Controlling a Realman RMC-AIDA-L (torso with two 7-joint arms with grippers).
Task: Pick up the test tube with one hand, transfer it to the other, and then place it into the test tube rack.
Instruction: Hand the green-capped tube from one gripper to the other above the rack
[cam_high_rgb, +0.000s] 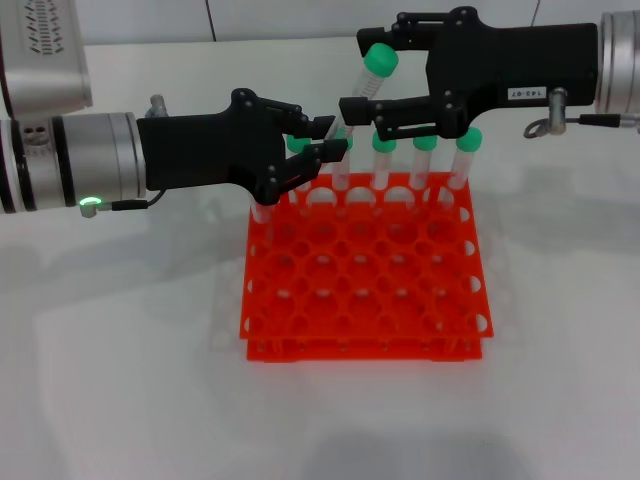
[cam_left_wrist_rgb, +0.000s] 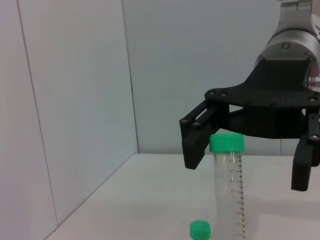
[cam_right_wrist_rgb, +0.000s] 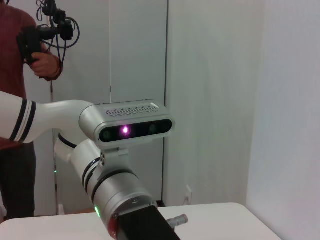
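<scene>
Over a white surface (cam_high_rgb: 120, 380), two black robot hands meet above the far edge of the orange-red test tube rack (cam_high_rgb: 365, 270). The left hand (cam_high_rgb: 318, 150), unlabelled and mounted on a silver arm showing a green light, reaches in from the left; its fingers are closed on the lower part of the test tube (cam_high_rgb: 358, 110), just above the rack's back row. The tube is tilted, its green cap (cam_high_rgb: 380, 61) leaning up and to the right, towards the other hand.

The right hand (cam_high_rgb: 358, 75), carrying a small white printed label (cam_high_rgb: 521, 93), comes in from the right at a higher level. Its fingers are spread, one above the cap and one below it along the tube, with the tube's upper part between them; whether either finger touches the tube cannot be told.

Other green-capped tubes (cam_high_rgb: 425, 160) stand upright in the rack's back row, directly beneath the right hand.

In the left wrist view, the right hand (cam_left_wrist_rgb: 250, 150) is seen farther off with its fingers apart, behind the capped upper end of a clear graduated tube (cam_left_wrist_rgb: 229, 190), and a second green cap (cam_left_wrist_rgb: 200, 230) sits lower beside it.

The right wrist view shows the robot's left arm with its wrist camera and, in the background, a person in a dark red top (cam_right_wrist_rgb: 20, 40) holding a device.
</scene>
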